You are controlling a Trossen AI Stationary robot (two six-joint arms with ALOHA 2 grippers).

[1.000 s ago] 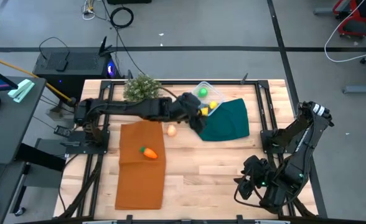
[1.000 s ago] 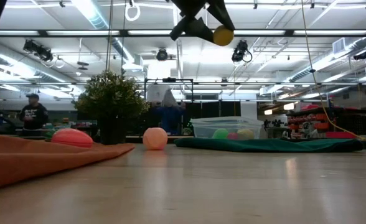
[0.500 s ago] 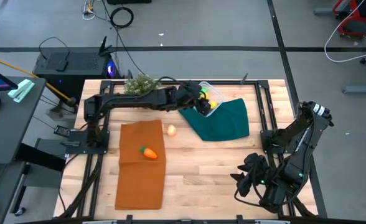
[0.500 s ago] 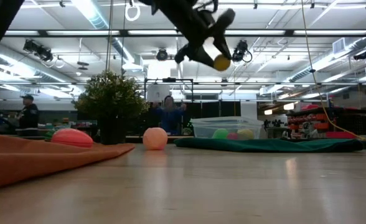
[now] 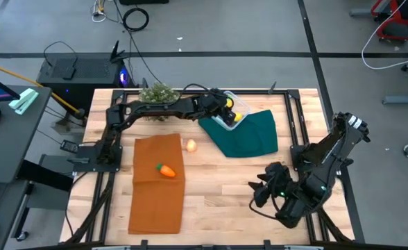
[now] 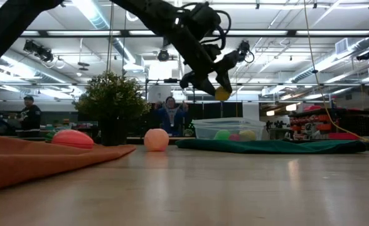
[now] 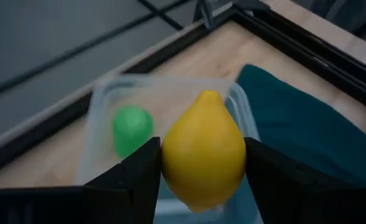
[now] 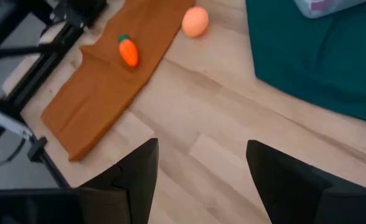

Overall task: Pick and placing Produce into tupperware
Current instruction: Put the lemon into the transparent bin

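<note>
**Yellow lemon held over the box**

Yellow lemon sits clamped in the left gripper, above the clear box at the far side, probably so it can drop inside beside the green ball. The right gripper moves at the near side, empty and open. Carrot and peach ball lie outside.

Nothing to read from where I work.
I find no legible text, label, brand, number or sign on anything across my four views.

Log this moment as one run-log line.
left gripper: holding lemon above tupperware | right gripper: empty, moving | carrot, peach ball: unplaced
</note>
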